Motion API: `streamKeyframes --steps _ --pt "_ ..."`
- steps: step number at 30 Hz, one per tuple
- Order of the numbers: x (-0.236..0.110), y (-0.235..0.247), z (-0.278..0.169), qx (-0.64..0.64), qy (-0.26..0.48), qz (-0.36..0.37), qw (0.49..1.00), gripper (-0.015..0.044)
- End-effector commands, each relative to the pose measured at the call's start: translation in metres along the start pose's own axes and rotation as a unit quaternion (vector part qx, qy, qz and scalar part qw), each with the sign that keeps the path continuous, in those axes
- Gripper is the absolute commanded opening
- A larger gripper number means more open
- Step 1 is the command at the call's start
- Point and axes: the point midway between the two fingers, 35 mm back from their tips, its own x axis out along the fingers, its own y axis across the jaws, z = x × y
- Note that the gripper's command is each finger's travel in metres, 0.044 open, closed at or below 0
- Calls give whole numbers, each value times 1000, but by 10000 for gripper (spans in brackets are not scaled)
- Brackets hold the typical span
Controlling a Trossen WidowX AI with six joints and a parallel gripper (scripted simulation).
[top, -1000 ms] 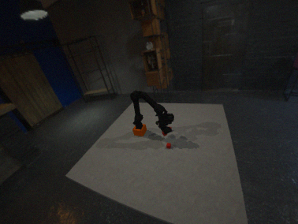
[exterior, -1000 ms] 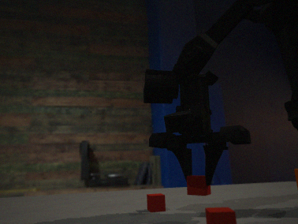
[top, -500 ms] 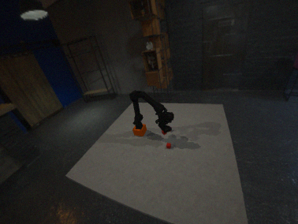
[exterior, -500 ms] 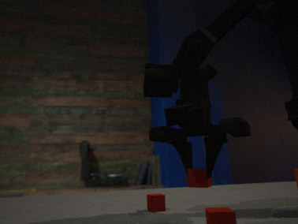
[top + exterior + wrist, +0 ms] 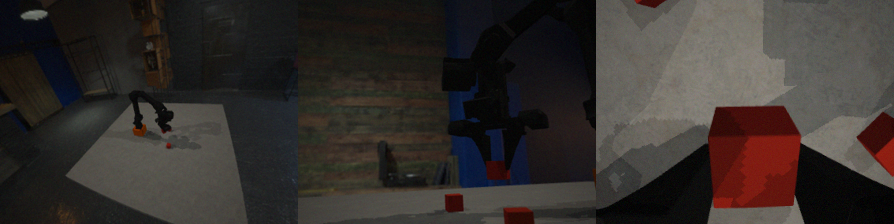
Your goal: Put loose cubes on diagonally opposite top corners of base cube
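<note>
A red cube (image 5: 497, 170) hangs clamped between the fingers of the gripper (image 5: 498, 166), lifted off the grey mat (image 5: 165, 177), above and between two other red cubes (image 5: 454, 202) (image 5: 518, 215) resting on that mat.

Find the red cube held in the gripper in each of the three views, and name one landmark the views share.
Top: the held red cube is a small speck at the gripper's tip, just right of centre.
Exterior: lower right of centre, between the dark fingers, clear of the mat.
Wrist: centre, filling the middle.
Shared landmark: the pale grey mat.
</note>
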Motion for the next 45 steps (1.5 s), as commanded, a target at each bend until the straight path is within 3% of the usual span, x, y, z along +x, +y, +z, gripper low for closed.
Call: streamKeyframes --steps 1,45 --pt "-6 -1 1 0 -1 -3 1000 105" --pt "-40 8 2 4 7 7 1000 105"
